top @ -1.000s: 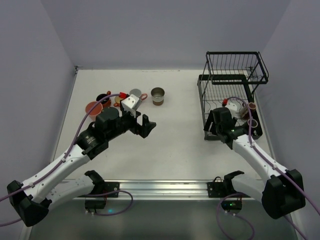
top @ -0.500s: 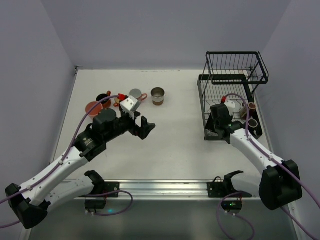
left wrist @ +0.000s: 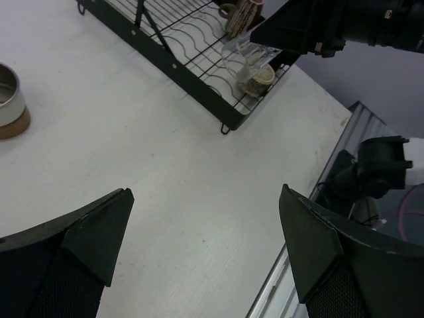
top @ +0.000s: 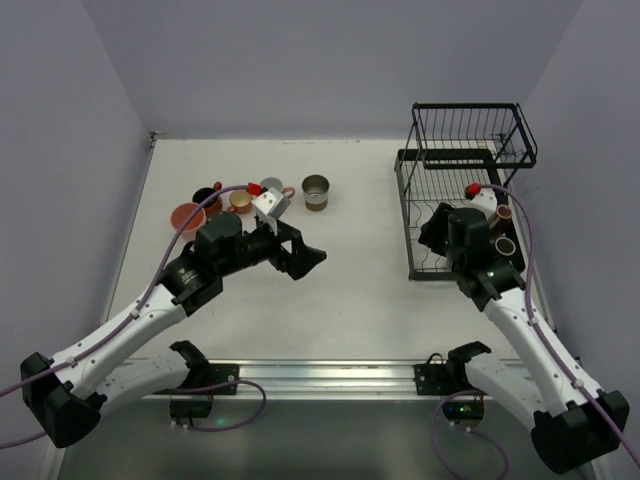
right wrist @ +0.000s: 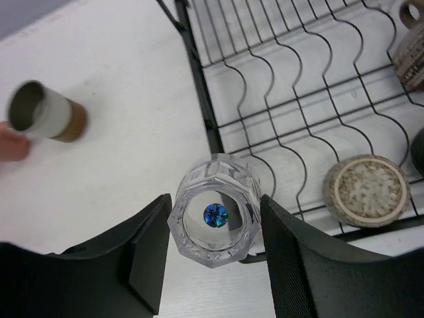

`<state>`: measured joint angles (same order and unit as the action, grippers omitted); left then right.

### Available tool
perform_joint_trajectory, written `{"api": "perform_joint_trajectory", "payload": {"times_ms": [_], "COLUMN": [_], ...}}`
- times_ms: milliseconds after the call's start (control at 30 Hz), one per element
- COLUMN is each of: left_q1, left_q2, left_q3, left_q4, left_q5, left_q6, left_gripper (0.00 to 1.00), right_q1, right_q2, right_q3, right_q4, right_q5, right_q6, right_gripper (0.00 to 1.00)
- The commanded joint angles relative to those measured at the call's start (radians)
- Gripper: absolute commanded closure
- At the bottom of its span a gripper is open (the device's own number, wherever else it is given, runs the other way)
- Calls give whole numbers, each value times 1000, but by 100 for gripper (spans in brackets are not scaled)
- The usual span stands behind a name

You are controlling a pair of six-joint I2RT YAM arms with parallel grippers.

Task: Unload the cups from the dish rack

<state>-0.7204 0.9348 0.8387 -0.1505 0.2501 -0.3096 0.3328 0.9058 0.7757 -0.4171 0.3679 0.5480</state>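
My right gripper (right wrist: 215,222) is shut on a clear faceted glass cup (right wrist: 215,211) and holds it above the front edge of the black wire dish rack's lower tray (right wrist: 265,79). A cream speckled cup (right wrist: 366,191) lies on the tray and a striped cup (right wrist: 409,59) stands farther back. In the top view the right gripper (top: 440,222) is at the rack (top: 465,160). My left gripper (top: 300,250) is open and empty over the table's middle (left wrist: 205,245). The glass also shows in the left wrist view (left wrist: 245,59).
Several cups stand at the table's back left: an orange one (top: 187,215), a dark one (top: 205,195), a grey one (top: 272,187) and an olive-brown one (top: 315,190). The rack's upper basket (top: 470,125) overhangs the tray. Walls close in on both sides.
My right gripper has lifted up from the lower tray with the glass. My left gripper has swung right, toward the table's middle.
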Motion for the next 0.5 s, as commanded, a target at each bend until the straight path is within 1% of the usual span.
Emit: {"api": "perform_joint_trajectory", "payload": {"times_ms": [0, 33, 67, 100, 133, 167, 200, 233, 267, 300, 367, 400, 467], "left_q1": [4, 4, 4, 4, 4, 3, 3, 3, 3, 1, 1, -2, -8], "left_q2": [38, 53, 82, 100, 140, 162, 182, 202, 234, 248, 286, 298, 332], "left_q3": [-13, -36, -46, -56, -70, -72, -72, -76, -78, -82, -90, -90, -90], "left_q4": [199, 297, 345, 397, 490, 523, 555, 613, 638, 688, 738, 756, 807], "left_q5": [158, 208, 231, 253, 293, 307, 317, 336, 339, 341, 354, 356, 365], "left_q6": [-161, -195, -262, -294, -327, -382, -404, -428, -468, -488, -537, -551, -583], "left_gripper": [0, 0, 0, 0, 0, 0, 0, 1, 1, 2, 2, 2, 4], "right_q1": [-3, -3, -3, -3, -3, -3, -3, -3, -3, -3, -3, -2, -1], "right_q2": [-106, -129, -154, -195, -212, -226, -241, -243, -240, -232, -219, -209, -177], "right_q3": [28, 19, -16, -38, -79, -96, -113, -125, -150, -160, -206, -222, -255], "right_q4": [104, 132, 167, 260, 305, 352, 424, 466, 528, 561, 636, 712, 757], "right_q5": [-142, -197, -322, -381, -444, -496, -583, -627, -670, -746, -809, -837, -894], "right_q6": [7, 22, 59, 81, 136, 162, 188, 245, 271, 292, 364, 384, 428], "right_gripper": [88, 88, 88, 87, 87, 87, 87, 87, 87, 87, 87, 87, 87]}}
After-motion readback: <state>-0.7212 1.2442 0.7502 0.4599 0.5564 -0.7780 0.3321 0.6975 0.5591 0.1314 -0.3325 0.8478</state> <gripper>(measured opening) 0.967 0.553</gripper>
